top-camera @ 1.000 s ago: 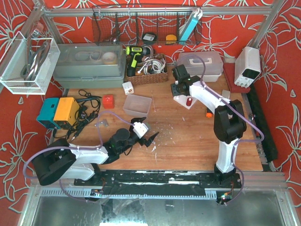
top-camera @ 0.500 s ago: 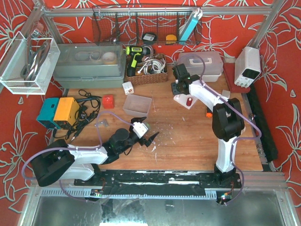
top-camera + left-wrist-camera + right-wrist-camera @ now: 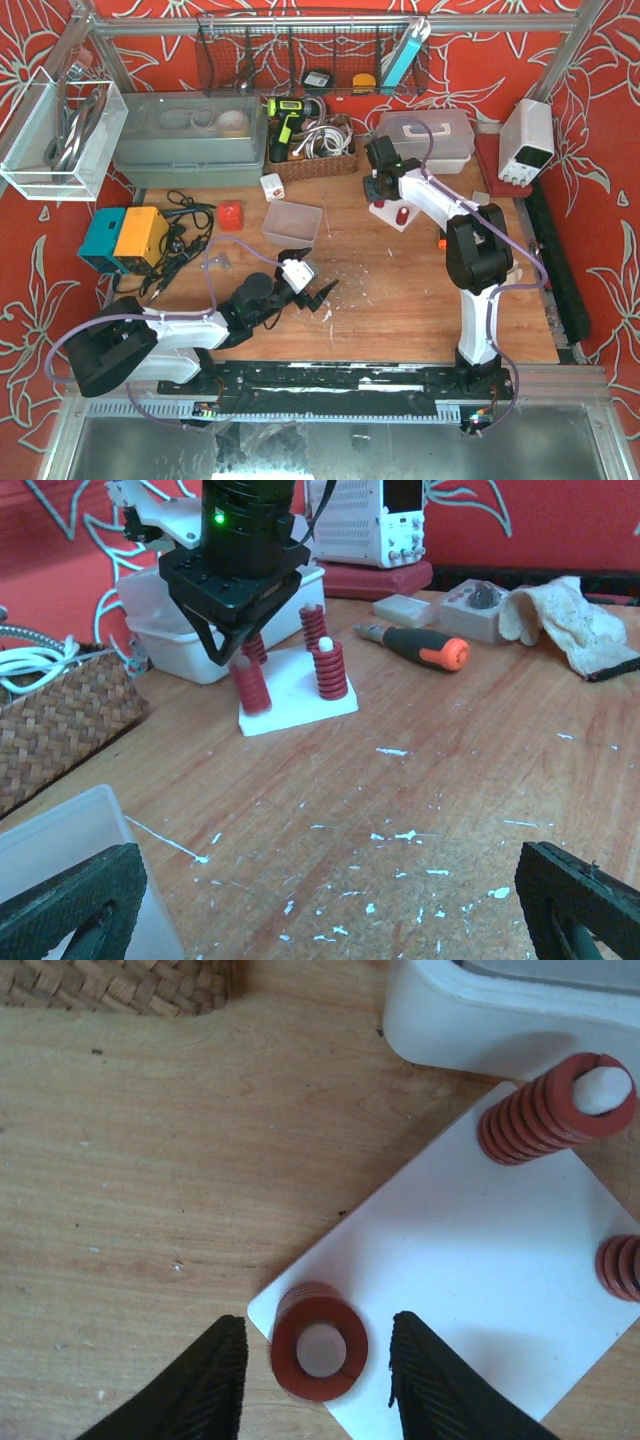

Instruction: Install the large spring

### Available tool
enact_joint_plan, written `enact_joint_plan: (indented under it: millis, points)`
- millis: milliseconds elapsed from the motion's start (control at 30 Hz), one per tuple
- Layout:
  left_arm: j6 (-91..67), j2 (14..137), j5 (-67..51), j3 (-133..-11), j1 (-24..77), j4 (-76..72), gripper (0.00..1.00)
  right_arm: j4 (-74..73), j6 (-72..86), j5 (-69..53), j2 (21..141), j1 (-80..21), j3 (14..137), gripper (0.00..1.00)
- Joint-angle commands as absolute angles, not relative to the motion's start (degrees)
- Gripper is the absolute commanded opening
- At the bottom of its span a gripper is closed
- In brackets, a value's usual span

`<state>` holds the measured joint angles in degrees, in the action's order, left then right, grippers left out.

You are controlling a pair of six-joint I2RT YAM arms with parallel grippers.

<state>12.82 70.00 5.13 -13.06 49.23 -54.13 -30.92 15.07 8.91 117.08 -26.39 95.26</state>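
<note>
The large red spring [image 3: 318,1350] stands upright on a white peg at the near corner of the white base plate [image 3: 470,1280]. My right gripper [image 3: 318,1332] is open, its fingers on either side of the spring and apart from it. In the left wrist view the same gripper [image 3: 240,650] hangs just over the spring [image 3: 250,688]. Three more red springs [image 3: 555,1110] [image 3: 620,1265] sit on other pegs. My left gripper [image 3: 325,910] is open and empty, well above the wood, near the table's front [image 3: 310,287].
An orange-handled screwdriver [image 3: 415,645], a small grey part [image 3: 478,600] and a cloth [image 3: 565,615] lie right of the plate. A white plastic box [image 3: 200,630] stands just behind it, a wicker basket [image 3: 50,720] to the left. A clear tub [image 3: 292,222] sits mid-table.
The right arm's elbow has swung a little to the left. Its gripper stays over the base plate. The left arm has not moved.
</note>
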Motion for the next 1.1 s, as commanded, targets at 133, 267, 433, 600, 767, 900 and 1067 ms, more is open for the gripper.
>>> enact_joint_plan:
  millis: [133, 267, 433, 600, 767, 900, 1067]
  points:
    - [13.7, 68.8, 5.1, -12.5, 49.7, -55.8, 1.0, -32.7, 16.1, 10.4, 117.3, -25.5, 97.9, 0.51]
    - [14.1, 68.6, 5.4, -12.5, 49.7, -55.6, 1.0, -33.6, 16.4, 10.6, 114.4, -25.5, 97.0, 0.55]
    - [14.3, 68.0, 5.8, -12.2, 49.7, -55.7, 1.0, -32.7, 17.0, 11.4, 107.2, -25.5, 92.2, 0.64]
    - [15.1, 65.0, 9.0, -10.7, 49.7, -56.8, 1.0, -30.0, 16.9, 14.7, 96.8, -25.5, 82.7, 0.76]
    - [17.2, 60.8, 14.2, -9.8, 49.7, -55.4, 1.0, -25.3, 16.5, 21.2, 83.6, -25.5, 71.4, 0.86]
    - [14.1, 57.2, 22.0, -10.6, 48.4, -51.2, 1.0, -17.5, 15.8, 28.8, 72.9, -25.4, 60.0, 0.94]
    - [4.8, 51.6, 21.5, -11.3, 39.4, -44.7, 1.0, -7.1, 13.3, 38.7, 62.9, -25.3, 47.8, 0.99]
